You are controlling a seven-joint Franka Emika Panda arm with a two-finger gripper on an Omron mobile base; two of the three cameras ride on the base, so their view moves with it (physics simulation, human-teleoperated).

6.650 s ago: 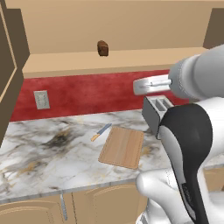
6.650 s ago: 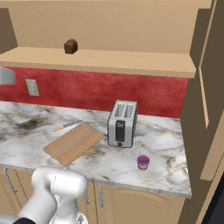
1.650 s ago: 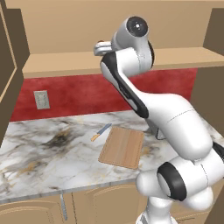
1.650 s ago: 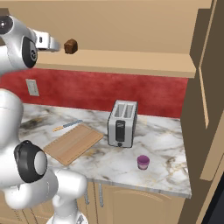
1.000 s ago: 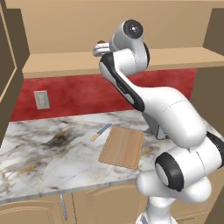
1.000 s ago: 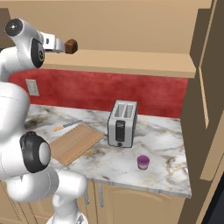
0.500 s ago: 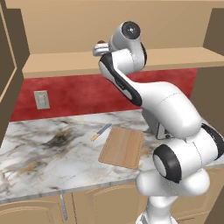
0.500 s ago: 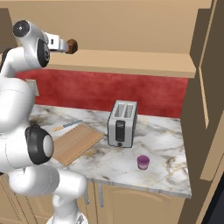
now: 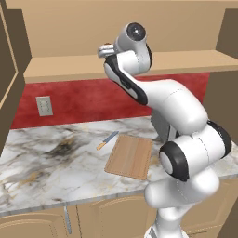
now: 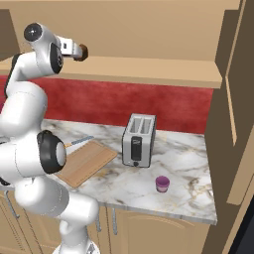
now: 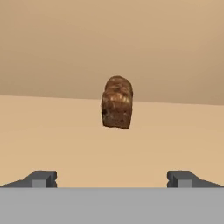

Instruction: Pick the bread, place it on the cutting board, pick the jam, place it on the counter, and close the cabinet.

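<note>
A white marble table (image 10: pixel 183 163) with grey and tan veins runs below a red backsplash; an open tan cabinet (image 10: pixel 149 69) hangs above, its door (image 10: pixel 238 99) swung out at the right. On the table lie a flat wooden board (image 9: pixel 130 156) with rounded corners, a knife (image 9: pixel 107 140), a steel toaster (image 10: pixel 139 140) and a squat purple jam (image 10: pixel 162 184). The jaws (image 11: pixel 111 178) stand wide open, holding nothing, level with the cabinet shelf. The bread (image 11: pixel 117 102), a rough dark brown rounded loaf, sits upright on the shelf just ahead of the 2 fingertips (image 11: pixel 43 178).
</note>
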